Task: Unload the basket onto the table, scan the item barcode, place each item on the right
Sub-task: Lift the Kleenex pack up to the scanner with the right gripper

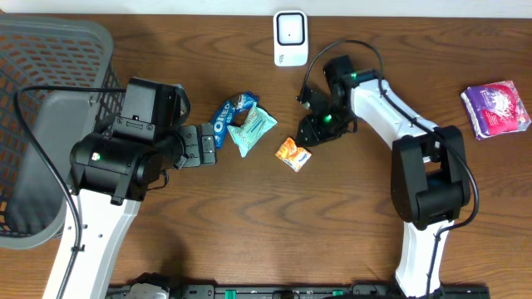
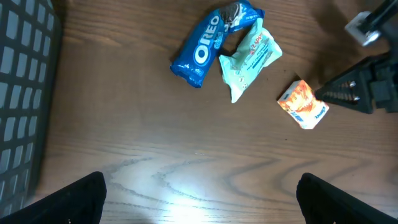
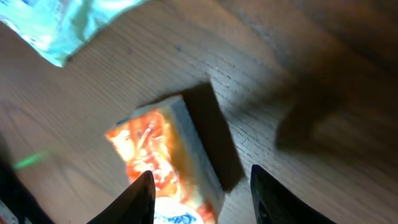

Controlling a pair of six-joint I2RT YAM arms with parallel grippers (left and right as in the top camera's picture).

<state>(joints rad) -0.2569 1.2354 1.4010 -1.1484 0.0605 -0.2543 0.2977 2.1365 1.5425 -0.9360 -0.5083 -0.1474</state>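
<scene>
The item in hand, judging by where the arm has gone, is the small orange packet (image 1: 293,154), which lies flat near the middle of the worktop (image 1: 349,237), just beside the pale green pouch (image 1: 251,129) and the Oreo pack (image 1: 226,116). The right tool (image 3: 202,180) is down over it with its jaws parted. In the wrist view its dark fingers (image 3: 266,196) straddle the packet's near end: one finger is right at the packet's side, and bare wood shows between the packet and the other, so nothing is pinched yet. The left tool (image 2: 199,208) hangs wide open and empty, above bare wood nearer the left edge. To do the grasp well, the right tool should probably centre itself so both fingers meet the packet's long sides together. Otherwise the nearer finger is likely to shove this light packet aside or spin it. Closing gently and low, then lifting straight up, should keep the soft wrapper from crumpling over the barcode. Which face carries the barcode cannot be told here. The scanner (image 1: 290,37) stands at the middle of the far edge, so the packet will likely need turning until its code faces that window.
</scene>
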